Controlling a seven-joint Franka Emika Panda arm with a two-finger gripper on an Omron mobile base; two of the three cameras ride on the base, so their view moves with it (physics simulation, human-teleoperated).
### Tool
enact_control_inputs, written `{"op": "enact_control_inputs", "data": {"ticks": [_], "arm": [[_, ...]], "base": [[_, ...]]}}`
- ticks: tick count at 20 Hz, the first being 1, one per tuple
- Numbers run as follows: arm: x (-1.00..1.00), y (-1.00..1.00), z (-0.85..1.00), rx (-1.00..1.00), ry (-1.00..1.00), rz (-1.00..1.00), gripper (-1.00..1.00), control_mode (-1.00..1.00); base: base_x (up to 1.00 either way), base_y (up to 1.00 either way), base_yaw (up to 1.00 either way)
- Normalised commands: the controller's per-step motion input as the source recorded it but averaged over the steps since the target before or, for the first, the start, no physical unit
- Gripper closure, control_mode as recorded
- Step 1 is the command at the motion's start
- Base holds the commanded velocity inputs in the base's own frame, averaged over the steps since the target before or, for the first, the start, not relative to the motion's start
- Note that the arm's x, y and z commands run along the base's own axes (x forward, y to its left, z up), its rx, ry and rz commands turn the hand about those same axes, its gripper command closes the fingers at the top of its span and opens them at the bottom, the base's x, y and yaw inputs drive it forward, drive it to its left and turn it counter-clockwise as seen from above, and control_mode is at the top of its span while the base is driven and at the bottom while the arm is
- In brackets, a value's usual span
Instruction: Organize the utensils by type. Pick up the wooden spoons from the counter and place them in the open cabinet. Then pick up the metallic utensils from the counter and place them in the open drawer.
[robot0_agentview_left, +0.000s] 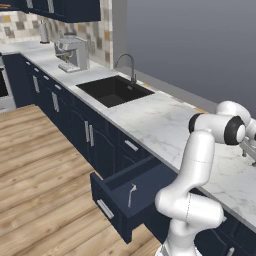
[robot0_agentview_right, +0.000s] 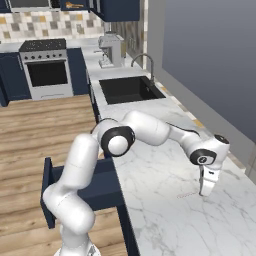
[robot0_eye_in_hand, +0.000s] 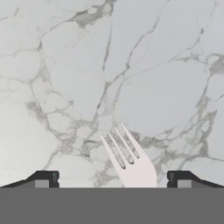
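A silver-grey fork (robot0_eye_in_hand: 127, 157) lies on the white marble counter (robot0_eye_in_hand: 109, 65), tines pointing away from the hand. My gripper (robot0_eye_in_hand: 113, 179) is open, with one dark fingertip (robot0_eye_in_hand: 46, 178) on each side of the fork's neck, neither touching it. In the right base view the gripper (robot0_agentview_right: 206, 189) points straight down at the counter (robot0_agentview_right: 160, 215), just above the thin fork (robot0_agentview_right: 186, 195). The open drawer (robot0_agentview_left: 117, 212) juts out below the counter and holds another thin metallic utensil (robot0_agentview_left: 131, 194). In the open cabinet (robot0_agentview_right: 85, 6), an orange-brown wooden spoon handle (robot0_agentview_right: 74, 5) shows.
A black sink (robot0_agentview_left: 114, 90) with a curved tap (robot0_agentview_left: 129, 64) is set in the counter left of the arm. A coffee machine (robot0_agentview_left: 72, 52) stands further along. The stove (robot0_agentview_right: 46, 67) sits at the far end. The grey wall runs close behind the counter.
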Motion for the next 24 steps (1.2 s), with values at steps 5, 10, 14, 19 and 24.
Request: {"op": "enact_control_inputs", "data": {"ticks": [5,10,14,19,24], "arm": [[0.0,0.09,-0.08,-0.05,0.0,0.0,-1.0,-1.0],[-0.13,0.06,-0.07,-0.06,-0.02,0.0,-1.0,-1.0],[-0.13,0.03,0.0,-0.01,-0.07,0.0,-1.0,-1.0],[-0.08,0.0,0.0,0.0,-0.05,0.0,-1.0,-1.0],[0.0,0.02,0.0,0.0,-0.04,0.0,-1.0,-1.0]], "base": [[0.0,0.0,0.0],[0.0,0.0,0.0],[0.0,0.0,0.0],[0.0,0.0,0.0],[0.0,0.0,0.0]]}}
